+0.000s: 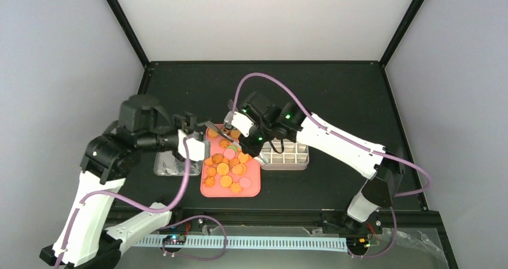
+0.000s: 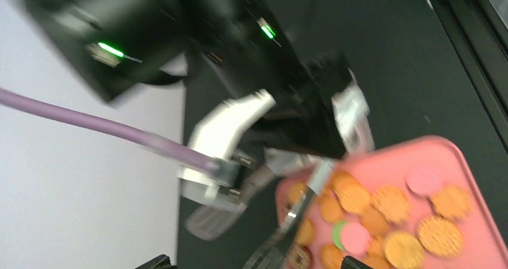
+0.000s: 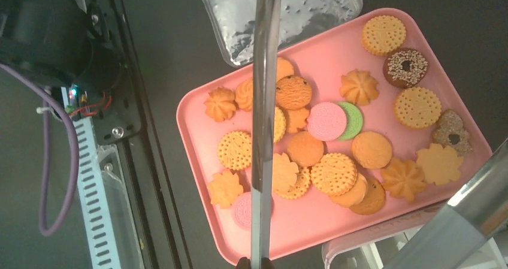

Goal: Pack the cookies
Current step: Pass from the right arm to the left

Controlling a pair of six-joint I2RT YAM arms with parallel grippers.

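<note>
The cookies [image 1: 226,167] lie loose on the pink tray [image 1: 252,189]: orange rounds and flower shapes, some pink, one green, a few brown [image 3: 335,173]. My right gripper [image 1: 231,121] hangs over the tray's far end, shut on long metal tongs [image 3: 265,101]. In the right wrist view the tongs run straight up from the gripper [image 3: 262,263] across the cookies. My left gripper [image 1: 193,124] is just left of the tray's far corner. It is open, with the tongs' [image 2: 302,206] other end between its wide-apart fingers and not gripped. The left wrist view is blurred.
A white gridded tin [image 1: 286,155] stands against the tray's right side, under the right arm. A clear plastic lid [image 1: 171,166] lies left of the tray, below the left gripper. The black frame rail and a white cable strip [image 3: 90,179] run along the near edge.
</note>
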